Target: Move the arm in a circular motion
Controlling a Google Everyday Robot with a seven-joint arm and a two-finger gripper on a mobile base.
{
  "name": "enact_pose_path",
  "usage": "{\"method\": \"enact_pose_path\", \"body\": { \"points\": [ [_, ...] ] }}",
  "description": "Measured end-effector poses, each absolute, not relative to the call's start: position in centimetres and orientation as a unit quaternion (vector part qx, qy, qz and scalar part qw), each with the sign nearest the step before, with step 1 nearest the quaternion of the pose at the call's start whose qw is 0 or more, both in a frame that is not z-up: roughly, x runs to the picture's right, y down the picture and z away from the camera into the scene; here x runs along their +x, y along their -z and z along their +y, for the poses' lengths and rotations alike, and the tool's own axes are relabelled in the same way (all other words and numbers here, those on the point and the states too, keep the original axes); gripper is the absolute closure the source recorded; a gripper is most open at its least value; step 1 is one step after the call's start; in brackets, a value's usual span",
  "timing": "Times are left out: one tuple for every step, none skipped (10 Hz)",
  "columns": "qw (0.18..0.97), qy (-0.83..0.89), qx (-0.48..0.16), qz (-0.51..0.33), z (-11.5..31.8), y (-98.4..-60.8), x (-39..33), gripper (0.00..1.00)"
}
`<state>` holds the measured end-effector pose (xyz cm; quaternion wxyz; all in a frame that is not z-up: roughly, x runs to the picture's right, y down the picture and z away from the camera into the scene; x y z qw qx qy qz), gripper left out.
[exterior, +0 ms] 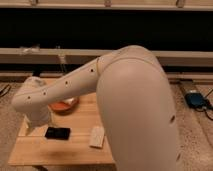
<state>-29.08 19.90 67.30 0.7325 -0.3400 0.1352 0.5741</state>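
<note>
The arm (130, 95) is cream-white and fills the middle and right of the camera view. Its big rounded elbow is at upper right. Its forearm (65, 89), dotted with small dark holes, slopes down to the left. The wrist (36, 114) bends downward over the left end of the wooden table (75, 147). The gripper (28, 129) hangs below the wrist at the table's left edge, mostly hidden by the wrist.
On the table lie an orange bowl (64, 105), a flat black object (57, 133) and a small white block (97, 136). A blue device (195, 99) sits on the speckled floor at right. A long ledge (45, 54) runs behind the table.
</note>
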Motion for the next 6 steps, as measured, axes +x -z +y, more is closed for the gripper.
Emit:
{"method": "enact_pose_path", "body": {
  "points": [
    [0.713, -0.594, -0.341, 0.149, 21.4, -67.1, -27.5, 0.20],
    [0.697, -0.610, -0.341, 0.159, 22.4, -66.9, -26.2, 0.20],
    [0.688, -0.620, -0.340, 0.165, 22.9, -66.9, -25.4, 0.20],
    [0.680, -0.628, -0.339, 0.171, 23.5, -66.8, -24.4, 0.20],
    [0.673, -0.635, -0.337, 0.175, 23.8, -66.8, -23.5, 0.20],
    [0.667, -0.641, -0.334, 0.179, 24.0, -66.9, -22.5, 0.20]
  ]
}}
